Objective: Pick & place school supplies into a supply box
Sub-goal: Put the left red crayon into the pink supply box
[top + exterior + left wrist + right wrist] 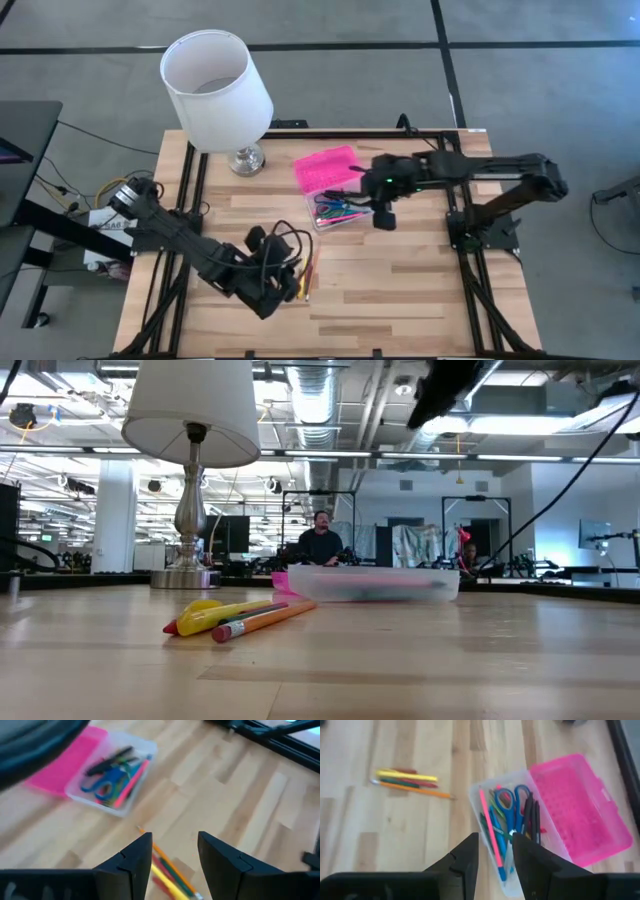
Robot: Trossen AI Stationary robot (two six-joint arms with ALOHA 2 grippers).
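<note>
Supply box [333, 190] sits open mid-worktop [400, 290], pink lid [580, 807] folded back, scissors [512, 800] and several pens inside the clear base. Right gripper [495, 855] hangs over the base, jaws spread, empty. Left gripper [175, 852] hovers spread above the remaining pencils [303, 275], which lie touching in a bunch. Risk: closing on the bunch may pinch two at once or roll the neighbours away. Lamp [218, 85] stands near the box.
</note>
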